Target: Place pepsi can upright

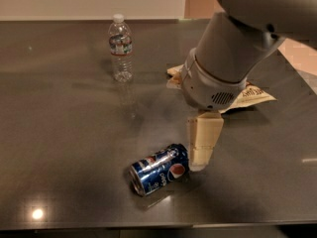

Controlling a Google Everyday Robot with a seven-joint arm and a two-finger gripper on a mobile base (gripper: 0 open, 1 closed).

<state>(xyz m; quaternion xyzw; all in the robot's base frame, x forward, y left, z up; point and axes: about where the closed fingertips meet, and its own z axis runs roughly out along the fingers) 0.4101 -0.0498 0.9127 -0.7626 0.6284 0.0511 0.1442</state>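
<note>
Blue aluminium pepsi can (159, 169) lying sideways on dark tabletop (64, 133): centre beige hand (199, 162), hanging beside one end, over the body before gripping; spread or pressed together, cannot tell.

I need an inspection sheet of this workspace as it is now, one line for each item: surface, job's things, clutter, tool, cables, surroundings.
Surface: dark glossy table, with light reflections near its front edge.
Job's things: pepsi can lies on its side near the front, not yet upright.
Clutter: water bottle stands upright at the back; snack bag lies flat, partly hidden by the arm.
Tool: tool points down, low over the table, close beside the can's far end; contact cannot be told.
Cables: nothing seen.
Surroundings: pale wall behind the table.
</note>
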